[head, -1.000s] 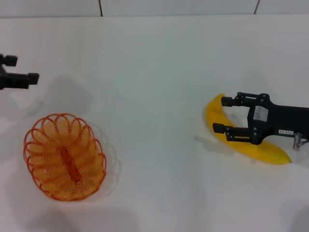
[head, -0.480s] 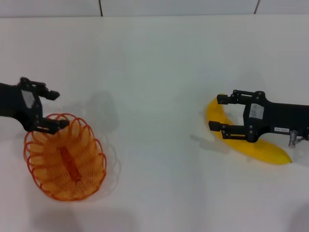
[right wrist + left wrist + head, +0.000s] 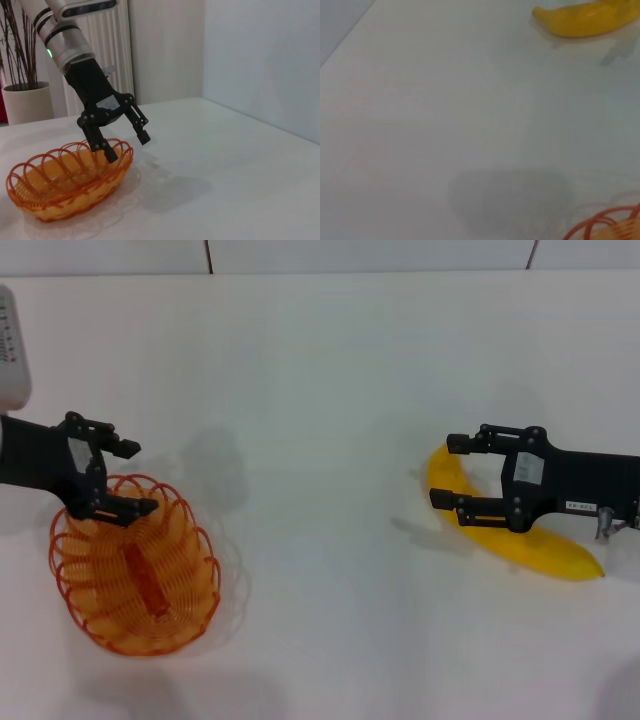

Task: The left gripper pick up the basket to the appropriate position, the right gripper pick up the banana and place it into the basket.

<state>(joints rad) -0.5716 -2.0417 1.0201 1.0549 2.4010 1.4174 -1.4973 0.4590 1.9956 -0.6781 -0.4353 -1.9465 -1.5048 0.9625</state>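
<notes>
From the head view, the left gripper (image 3: 128, 478) hangs with fingers spread wide over the far rim of the basket (image 3: 135, 565), one finger inside and one outside, apparently lined up to pinch the wire. The right gripper (image 3: 448, 471) sits spread wide over the banana (image 3: 545, 548), straddling its upper curve.

The left wrist view shows only a sliver of basket rim (image 3: 600, 226) and the distant banana (image 3: 585, 19).

In the right wrist view, the left gripper (image 3: 127, 145) brackets the basket (image 3: 70, 180) rim; contact is hard to judge.
</notes>
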